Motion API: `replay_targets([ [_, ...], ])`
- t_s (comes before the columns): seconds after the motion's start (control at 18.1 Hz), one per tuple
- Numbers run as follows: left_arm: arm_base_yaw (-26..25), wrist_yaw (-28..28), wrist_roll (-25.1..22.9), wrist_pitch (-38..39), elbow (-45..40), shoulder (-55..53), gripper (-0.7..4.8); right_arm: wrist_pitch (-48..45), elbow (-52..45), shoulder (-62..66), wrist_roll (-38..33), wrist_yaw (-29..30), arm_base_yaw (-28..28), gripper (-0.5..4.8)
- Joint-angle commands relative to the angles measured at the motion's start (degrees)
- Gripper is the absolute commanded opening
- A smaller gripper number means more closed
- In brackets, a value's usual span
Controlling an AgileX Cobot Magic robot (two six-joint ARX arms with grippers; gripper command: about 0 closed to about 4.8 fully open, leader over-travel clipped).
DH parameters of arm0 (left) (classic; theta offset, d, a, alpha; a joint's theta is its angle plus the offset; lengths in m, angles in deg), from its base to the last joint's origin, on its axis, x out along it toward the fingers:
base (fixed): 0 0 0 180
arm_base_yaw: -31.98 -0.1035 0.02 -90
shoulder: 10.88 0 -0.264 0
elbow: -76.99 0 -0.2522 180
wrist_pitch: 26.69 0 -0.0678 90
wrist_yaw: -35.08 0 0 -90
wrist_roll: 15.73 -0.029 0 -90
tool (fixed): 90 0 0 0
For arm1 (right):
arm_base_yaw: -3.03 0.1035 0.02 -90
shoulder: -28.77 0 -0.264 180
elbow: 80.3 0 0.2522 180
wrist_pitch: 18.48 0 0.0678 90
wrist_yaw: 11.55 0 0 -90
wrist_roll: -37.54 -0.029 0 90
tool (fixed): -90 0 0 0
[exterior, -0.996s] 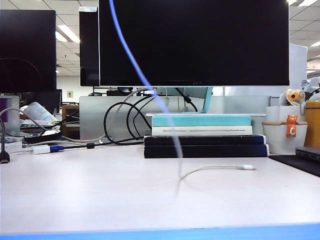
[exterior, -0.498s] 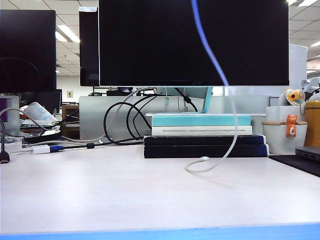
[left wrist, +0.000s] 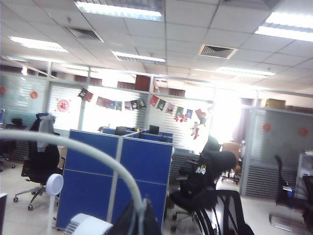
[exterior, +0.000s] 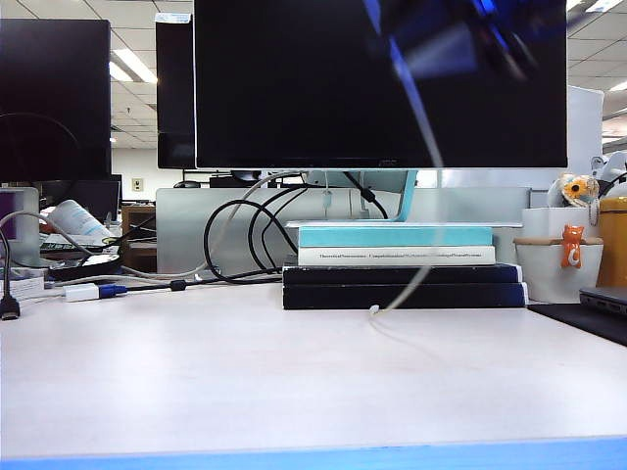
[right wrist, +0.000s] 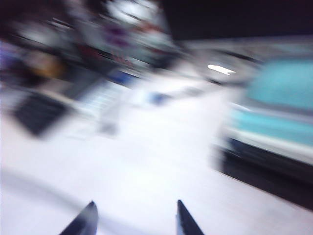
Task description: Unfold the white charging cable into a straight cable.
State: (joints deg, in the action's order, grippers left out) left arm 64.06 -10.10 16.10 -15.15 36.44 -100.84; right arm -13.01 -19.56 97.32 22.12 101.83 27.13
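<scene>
One hand does the lift: my left hand (left wrist: 139,218) pinches the white charging cable (exterior: 423,211) overhead, my right hand (right wrist: 134,218) half-open below, next catching its dangling end.

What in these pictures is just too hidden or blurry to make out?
- Left gripper, left wrist view: cut off by the frame edge; its grip on the white charging cable is hidden.
- Right gripper, right wrist view: motion blur smears the desk.
- Exterior view: cable's upper end blurs into a moving arm.
</scene>
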Motion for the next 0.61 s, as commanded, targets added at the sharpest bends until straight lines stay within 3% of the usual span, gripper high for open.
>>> replay_targets([
  [0.06,-1.7,3.0,-0.1,1.9,0.2,3.3,-0.05,1.4,0.2,-0.3,5.3,-8.6,0.0,2.07],
  [0.22,-1.7,3.0,-3.6,7.6,0.2,5.7,-0.05,0.9,0.2,-0.3,5.4,-9.4,-0.4,1.8],
  [0.28,-1.9,3.0,-4.5,9.6,0.2,5.8,-0.05,0.7,0.2,-0.8,5.4,-6.2,-0.4,2.11],
  [0.33,-1.9,2.4,-5.9,11.0,0.2,5.8,-0.05,-0.7,0.2,-1.4,4.2,0.7,-0.4,2.65],
  [0.39,-1.9,0.6,-9.8,13.8,0.2,5.7,-0.05,-4.4,0.2,-2.2,0.1,12.1,-0.4,2.85],
  [0.44,-1.9,-0.8,-11.7,15.6,0.2,5.7,-0.05,-7.0,0.2,-2.8,-2.5,18.4,-0.4,2.86],
  [0.5,-1.9,-2.8,-13.9,18.4,0.2,5.7,-0.05,-11.6,0.2,-4.1,-6.7,26.0,-0.4,3.39],
  [0.61,-1.9,-3.6,-15.0,20.3,0.2,5.2,-0.05,-19.4,0.2,-6.3,-13.0,30.3,-0.4,4.79],
])
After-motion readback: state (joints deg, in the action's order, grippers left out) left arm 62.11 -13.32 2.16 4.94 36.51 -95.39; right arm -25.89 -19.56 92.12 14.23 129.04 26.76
